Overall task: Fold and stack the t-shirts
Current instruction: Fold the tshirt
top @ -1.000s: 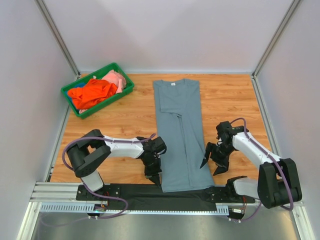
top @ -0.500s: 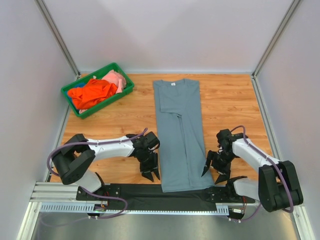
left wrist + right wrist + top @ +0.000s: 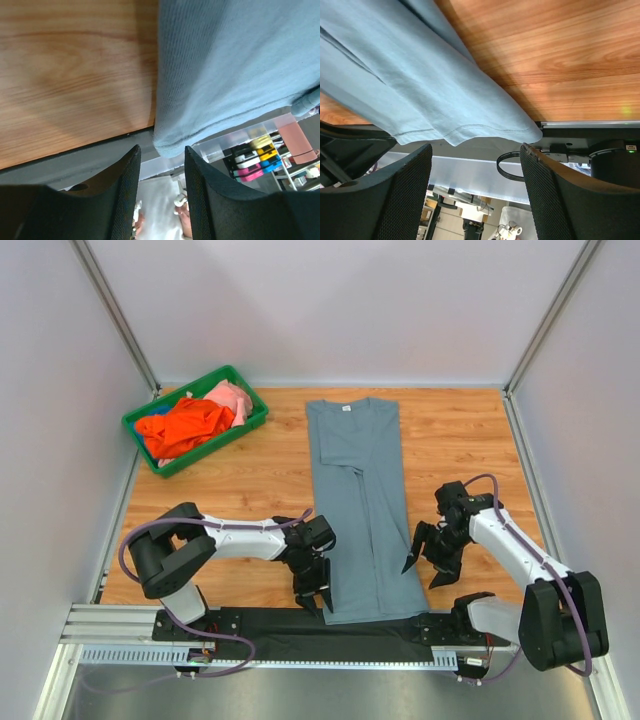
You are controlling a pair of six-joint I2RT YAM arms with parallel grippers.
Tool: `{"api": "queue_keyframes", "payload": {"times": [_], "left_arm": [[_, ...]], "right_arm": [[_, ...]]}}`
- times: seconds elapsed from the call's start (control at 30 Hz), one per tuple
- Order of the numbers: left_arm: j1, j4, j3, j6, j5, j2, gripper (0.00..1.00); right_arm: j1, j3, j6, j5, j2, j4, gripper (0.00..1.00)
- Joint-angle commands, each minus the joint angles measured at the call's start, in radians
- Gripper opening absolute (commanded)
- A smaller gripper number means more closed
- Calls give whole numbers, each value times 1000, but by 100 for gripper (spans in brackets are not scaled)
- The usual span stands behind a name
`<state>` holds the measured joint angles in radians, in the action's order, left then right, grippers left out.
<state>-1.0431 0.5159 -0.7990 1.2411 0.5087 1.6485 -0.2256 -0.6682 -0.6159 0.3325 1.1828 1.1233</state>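
On the wood table (image 3: 460, 440), left hand (image 3: 313, 595) and right hand (image 3: 421, 577) gape empty beside the t-shirt (image 3: 360, 500), label (image 3: 346, 408) unreadable.

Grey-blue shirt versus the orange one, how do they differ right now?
The grey-blue t-shirt lies flat, folded into a long strip; the orange t-shirt is crumpled. The grey-blue t-shirt is on the table, hem at the near edge; the orange t-shirt sits in the green bin. Neither is held.

Top view looks down from behind; both wrist views face the grey-blue t-shirt (image 3: 225, 60) closely.
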Motion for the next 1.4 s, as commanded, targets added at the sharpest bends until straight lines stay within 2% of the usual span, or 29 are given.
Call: {"api": "queue_keyframes", "payload": {"times": [0.0, 0.17, 0.23, 0.27, 0.37, 0.53, 0.7, 0.97, 1.1, 1.33, 1.37], "left_arm": [[-11, -42, 1, 61, 16, 14, 47], [-26, -51, -2, 75, 17, 59, 41], [-29, -59, -2, 75, 21, 85, 34], [-29, -59, -2, 75, 22, 91, 25], [-23, 1, -3, 52, 10, 102, 8], [32, 90, 55, 8, -47, 12, 0], [63, 110, 103, 1, -62, -52, 0], [64, 148, 64, -32, -70, -53, 0], [64, 144, 66, -31, -65, -62, 4], [64, 133, 63, -29, -50, -78, 32], [66, 124, 63, -26, -47, -79, 33]], "right_arm": [[2, -44, -24, -26, -23, 27, 73], [2, -31, -21, -35, -22, 26, 73], [3, -30, -21, -36, -20, 24, 73], [3, -31, -21, -36, -17, 24, 73], [2, -34, -19, -36, -2, 26, 73], [-11, 16, -27, -29, -3, 6, 72], [-60, 91, -65, 10, -14, -63, 68], [-130, 166, -99, 94, -67, -160, 54], [-135, 223, -113, 120, -98, -178, 49], [-150, 265, -105, 145, -109, -186, 49], [-152, 265, -104, 145, -115, -180, 49]]}}
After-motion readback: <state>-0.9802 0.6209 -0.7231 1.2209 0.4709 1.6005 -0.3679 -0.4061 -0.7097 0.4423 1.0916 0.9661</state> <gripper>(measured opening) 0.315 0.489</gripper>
